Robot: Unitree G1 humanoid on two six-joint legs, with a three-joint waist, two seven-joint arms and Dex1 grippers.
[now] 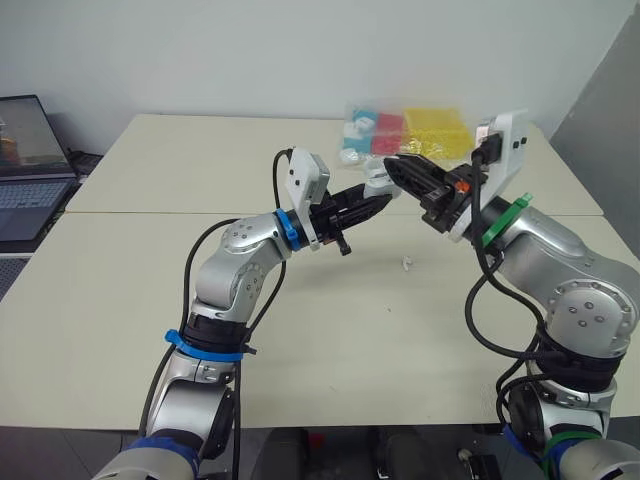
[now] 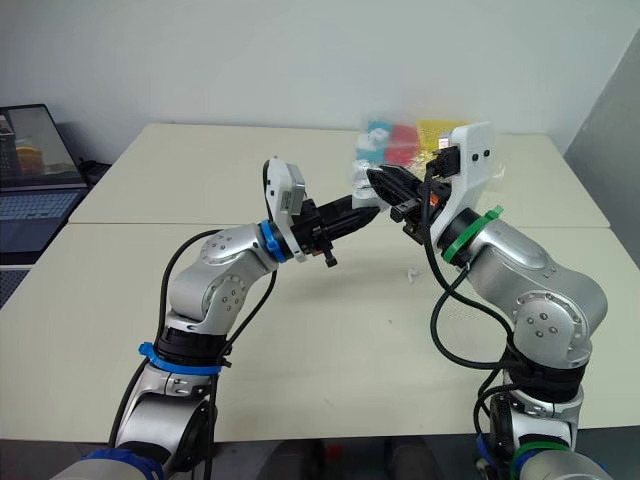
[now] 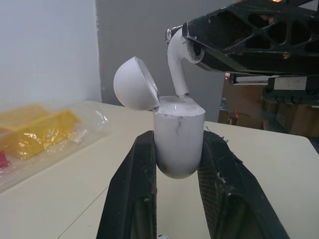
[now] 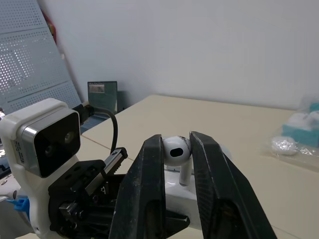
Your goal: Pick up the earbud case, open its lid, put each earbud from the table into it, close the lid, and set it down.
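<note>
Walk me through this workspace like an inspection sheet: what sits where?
Surface: cream table, a seam across it.
Job's things: case, lid open, in the left gripper; earbud in the right gripper, stem tip at the case's opening; white piece, likely the second earbud, lying on the table.
Clutter: bag of coloured items at the far edge.
Grippers: left shut on the case; right shut on the earbud.
Cables: black cables loop along both arms.
Surroundings: laptop to the left; wall behind.
</note>
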